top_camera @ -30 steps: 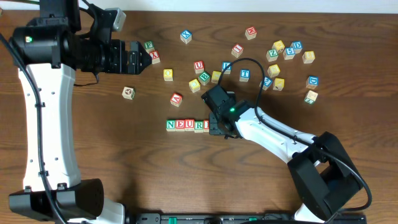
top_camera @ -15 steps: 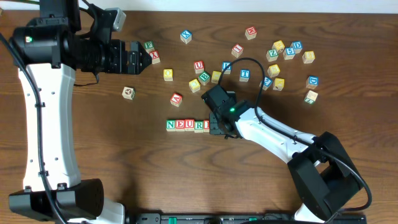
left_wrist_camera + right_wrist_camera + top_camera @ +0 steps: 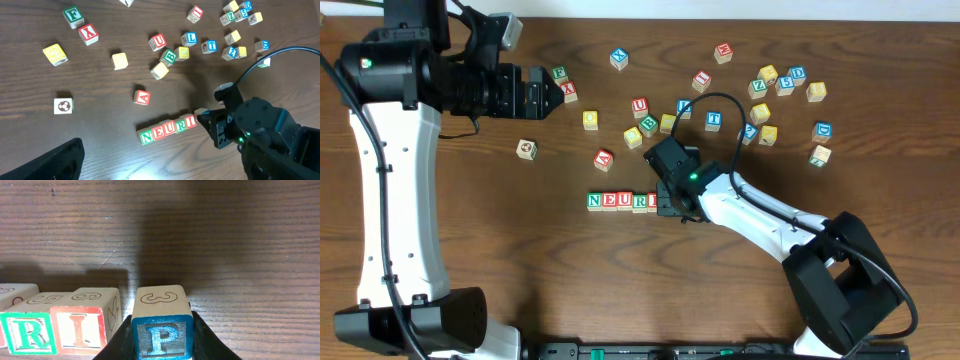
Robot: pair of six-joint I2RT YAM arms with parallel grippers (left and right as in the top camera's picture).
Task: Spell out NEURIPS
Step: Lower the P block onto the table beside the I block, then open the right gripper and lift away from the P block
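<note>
A row of cubes [image 3: 620,201] reading N, E, U, R, I lies on the table; it also shows in the left wrist view [image 3: 167,128]. My right gripper [image 3: 670,203] sits at the row's right end, shut on a blue P cube [image 3: 162,332]. In the right wrist view the P cube stands just right of the red I cube [image 3: 80,325], with a narrow gap, next to the green R cube [image 3: 25,330]. My left gripper [image 3: 548,93] hovers at the upper left, empty; its jaws look spread, with two dark fingers [image 3: 47,162] in its own view.
Loose cubes lie scattered behind the row: a red A [image 3: 604,159], red U [image 3: 639,105], green B [image 3: 649,125], yellow cubes [image 3: 590,120], X [image 3: 569,92], F [image 3: 559,74], a ball-picture cube [image 3: 526,149], and a cluster at the far right [image 3: 780,85].
</note>
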